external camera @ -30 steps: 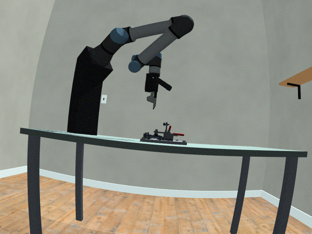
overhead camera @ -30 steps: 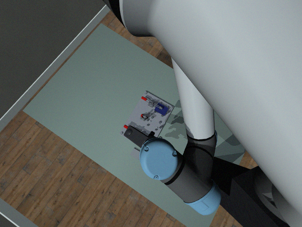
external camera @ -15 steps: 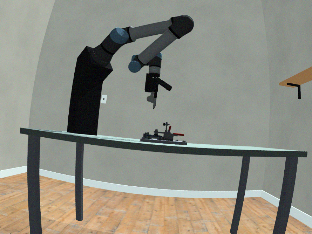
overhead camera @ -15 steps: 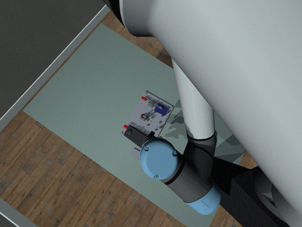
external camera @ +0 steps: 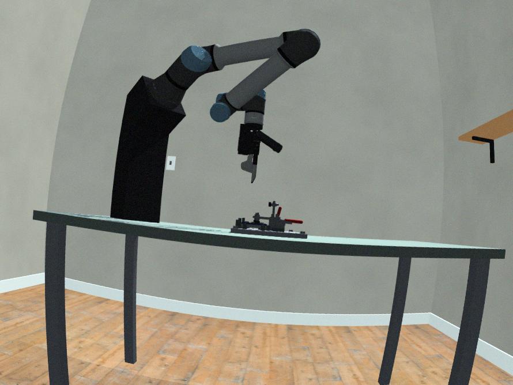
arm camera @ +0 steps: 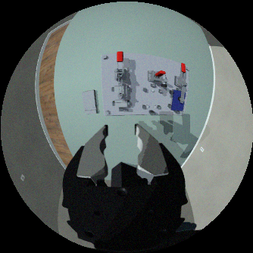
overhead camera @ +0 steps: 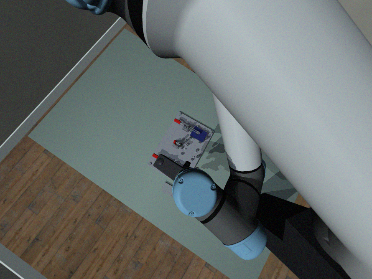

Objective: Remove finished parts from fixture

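Observation:
The grey fixture plate (overhead camera: pixel 181 140) lies on the table and carries three toggle clamps with red handles. It also shows in the side view (external camera: pixel 269 227) and the wrist view (arm camera: pixel 142 85). The blue blank (overhead camera: pixel 198 134) sits under one end clamp, at the right in the wrist view (arm camera: pixel 176 101). A grey part (arm camera: pixel 91 101) lies flat on the table just beside the plate's other end; the arm's wrist partly covers it in the overhead view (overhead camera: pixel 166 188). The middle clamp's handle (arm camera: pixel 160 73) stands raised. My gripper (arm camera: pixel 121 125) (external camera: pixel 251 176) hangs high above the table, fingers apart with nothing between them.
The black robot pedestal (external camera: pixel 140 157) stands on the table's back left. The arm's upper links (overhead camera: pixel 270 90) hide much of the overhead view. The table edge and wooden floor (overhead camera: pixel 75 216) lie beyond the flat grey part.

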`<state>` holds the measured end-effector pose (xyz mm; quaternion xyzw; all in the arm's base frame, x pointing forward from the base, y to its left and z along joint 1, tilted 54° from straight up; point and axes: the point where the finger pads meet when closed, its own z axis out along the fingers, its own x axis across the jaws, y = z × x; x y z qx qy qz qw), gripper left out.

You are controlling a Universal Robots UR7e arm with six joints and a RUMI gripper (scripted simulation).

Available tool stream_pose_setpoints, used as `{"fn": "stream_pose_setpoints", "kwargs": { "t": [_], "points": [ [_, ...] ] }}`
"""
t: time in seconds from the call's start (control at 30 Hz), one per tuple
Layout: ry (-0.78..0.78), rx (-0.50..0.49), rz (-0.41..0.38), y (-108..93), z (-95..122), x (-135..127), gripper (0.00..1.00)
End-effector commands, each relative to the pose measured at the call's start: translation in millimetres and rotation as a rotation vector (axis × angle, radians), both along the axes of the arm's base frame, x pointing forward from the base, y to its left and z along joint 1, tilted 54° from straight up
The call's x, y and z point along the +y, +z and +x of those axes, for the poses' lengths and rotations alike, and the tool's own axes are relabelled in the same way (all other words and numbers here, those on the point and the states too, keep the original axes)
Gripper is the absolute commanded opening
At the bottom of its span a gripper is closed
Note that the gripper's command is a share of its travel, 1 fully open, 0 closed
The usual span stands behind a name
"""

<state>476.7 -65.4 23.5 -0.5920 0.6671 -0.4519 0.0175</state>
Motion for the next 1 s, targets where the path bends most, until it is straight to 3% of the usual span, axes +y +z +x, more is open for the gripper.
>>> {"fn": "stream_pose_setpoints", "kwargs": {
  "t": [0.0,0.2,0.47,0.97],
  "points": [
    [0.001,-0.003,0.000,-14.3,15.3,-14.7,0.28],
    [0.001,-0.003,-0.001,-26.2,26.5,-26.5,0.28],
    [0.001,-0.003,-0.001,-27.5,27.9,-27.9,0.28],
    [0.003,-0.006,-0.001,-12.3,44.9,-23.9,0.28]
  ]
}}
